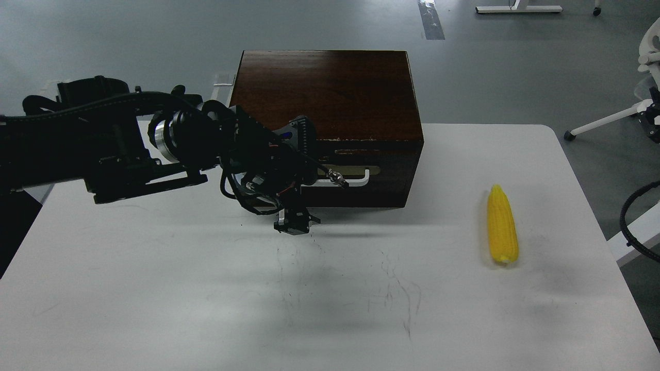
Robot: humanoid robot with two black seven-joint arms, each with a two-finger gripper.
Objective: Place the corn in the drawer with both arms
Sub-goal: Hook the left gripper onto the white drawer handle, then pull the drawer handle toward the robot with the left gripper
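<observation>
The dark brown wooden box stands at the back of the white table. Its drawer is out by a thin sliver, with a pale strip showing above its front. My left gripper reaches in from the left and is open over the left part of the drawer's white bar handle; the dark claw hides that part of the handle. The yellow corn lies on the table to the right of the box, pointed end away from me, far from the gripper. My right gripper is just in view at the right edge.
A black cable loop hangs past the table's right edge. White chair legs stand on the grey floor at the right. Faint pen scribbles mark the tabletop in front of the box.
</observation>
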